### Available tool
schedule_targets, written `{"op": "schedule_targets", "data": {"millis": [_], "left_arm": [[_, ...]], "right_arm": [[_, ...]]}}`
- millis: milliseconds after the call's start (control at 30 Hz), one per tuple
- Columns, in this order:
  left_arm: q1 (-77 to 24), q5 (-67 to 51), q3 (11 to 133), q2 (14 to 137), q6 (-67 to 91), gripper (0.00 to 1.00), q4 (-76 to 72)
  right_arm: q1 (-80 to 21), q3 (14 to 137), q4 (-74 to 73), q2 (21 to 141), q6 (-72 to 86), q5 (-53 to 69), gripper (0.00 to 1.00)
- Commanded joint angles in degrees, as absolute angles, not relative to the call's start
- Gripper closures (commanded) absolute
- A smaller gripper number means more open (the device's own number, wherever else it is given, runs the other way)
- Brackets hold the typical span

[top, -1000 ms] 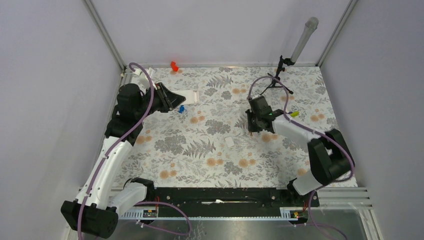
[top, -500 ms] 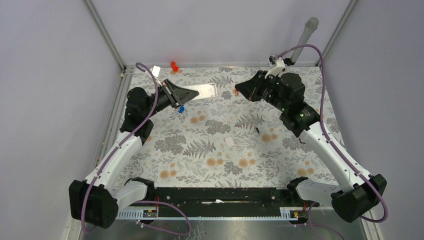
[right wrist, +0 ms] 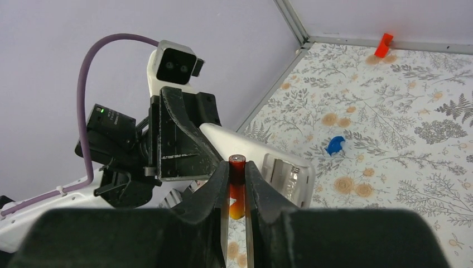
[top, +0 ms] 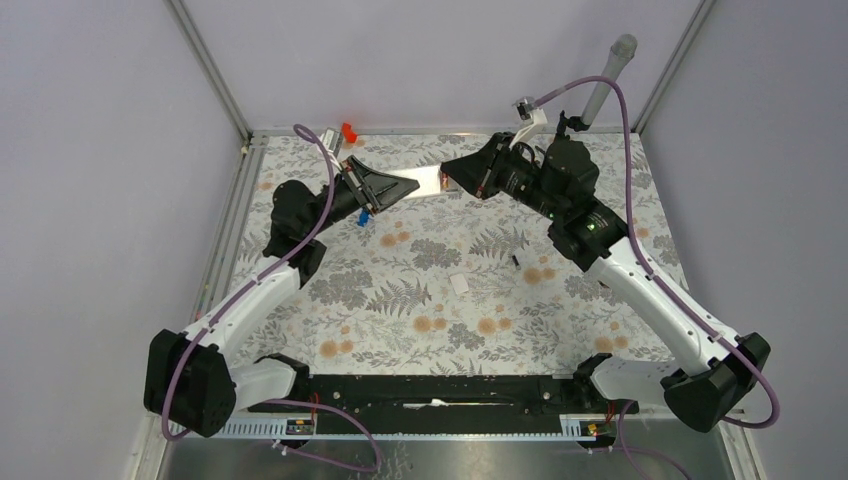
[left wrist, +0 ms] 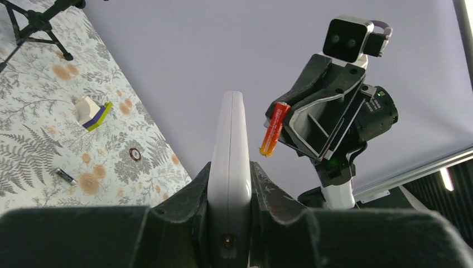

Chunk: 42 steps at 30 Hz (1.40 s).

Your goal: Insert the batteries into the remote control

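Observation:
My left gripper [top: 390, 187] is shut on the white remote control [top: 425, 181] and holds it in the air at the back centre. In the left wrist view the remote [left wrist: 230, 134] stands edge-on between the jaws of the left gripper [left wrist: 230, 170]. My right gripper [top: 455, 172] faces it, shut on a red-orange battery [right wrist: 236, 184], which also shows in the left wrist view [left wrist: 274, 128]. In the right wrist view the right gripper [right wrist: 237, 167] holds the battery just beside the remote's open battery bay [right wrist: 285, 174]. A second, dark battery [top: 515, 261] lies on the table.
A small white square plate [top: 459, 283] lies mid-table. A blue piece [top: 363, 215] lies under the left arm, and a red piece [top: 348, 131] is at the back edge. A small tripod [left wrist: 39, 22] and a white and yellow-green piece [left wrist: 92, 111] are at the right.
The right gripper has risen from the table with the battery and swung to the back centre. The left gripper has carried the remote up and rightward to meet it.

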State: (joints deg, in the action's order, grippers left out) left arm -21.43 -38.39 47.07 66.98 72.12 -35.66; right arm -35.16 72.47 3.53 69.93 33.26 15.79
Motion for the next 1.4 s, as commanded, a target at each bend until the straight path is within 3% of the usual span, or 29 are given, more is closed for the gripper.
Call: {"op": "schedule_targets", "data": {"millis": [0, 267, 1367], "left_arm": [[-21.95, -37.96, 46.56, 67.58, 76.16, 1.00, -44.14], [-21.97, -37.82, 45.47, 67.83, 80.02, 1.00, -48.04], [-23.00, -34.32, 45.81, 71.81, 92.74, 1.00, -62.55]], "right_arm": [[-36.65, 75.53, 4.44, 70.12, 29.14, 11.26, 0.87], [-37.16, 74.24, 3.00, 69.36, 24.52, 6.88, 0.87], [-37.70, 72.38, 0.51, 69.17, 24.64, 10.58, 0.81]]}}
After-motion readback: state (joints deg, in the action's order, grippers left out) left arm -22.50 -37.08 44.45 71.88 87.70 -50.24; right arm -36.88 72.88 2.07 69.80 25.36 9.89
